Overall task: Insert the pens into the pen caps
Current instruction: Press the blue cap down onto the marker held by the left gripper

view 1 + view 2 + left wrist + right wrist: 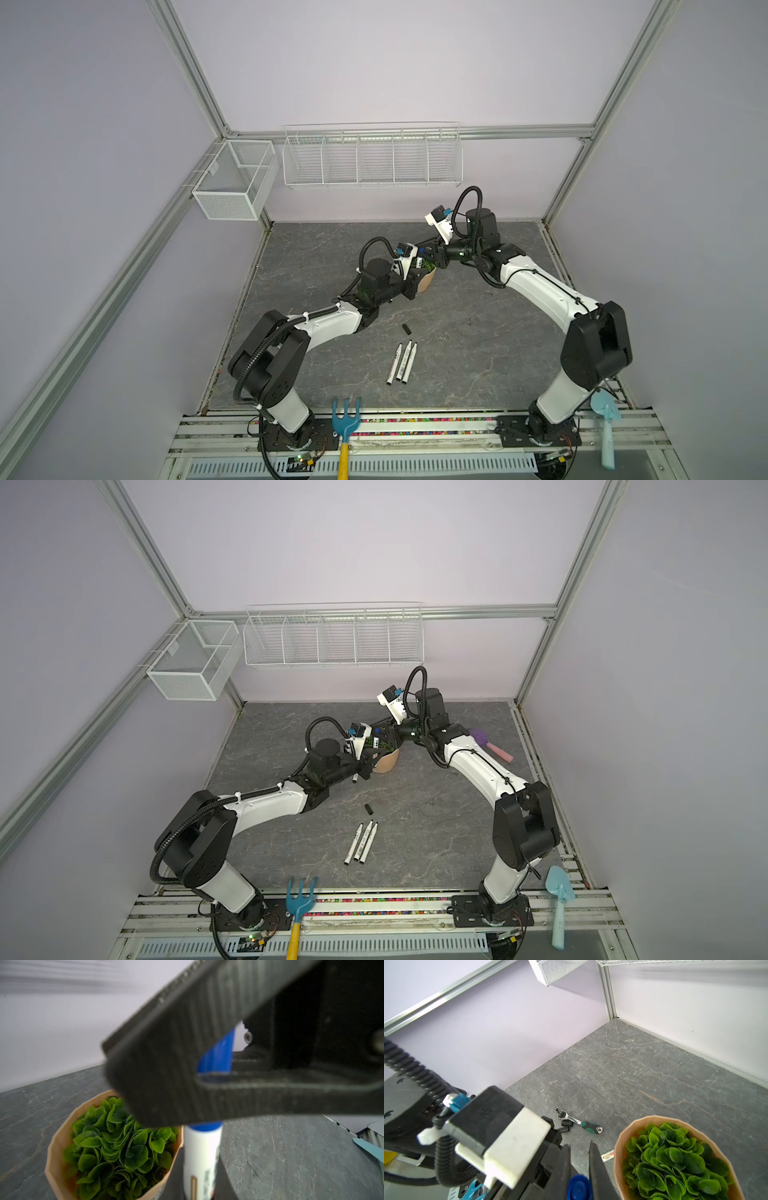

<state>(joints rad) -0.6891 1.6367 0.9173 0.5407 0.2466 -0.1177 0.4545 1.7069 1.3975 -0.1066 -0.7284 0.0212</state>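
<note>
Grey slate tabletop, lilac walls, left tool clamping pen, right tool clamping blue cap

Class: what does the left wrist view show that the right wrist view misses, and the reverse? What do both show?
Left wrist only: the pale blue trowel blade.
Right wrist only: the green-handled metal ratchet wrench, two short black cylindrical caps beside it, the white mesh basket.
Both: the blue plastic cap, the white labelled pen, the green plant in a tan pot.

Our left claw pinches a white pen; just ahead, our right claw clamps its blue cap.
</note>
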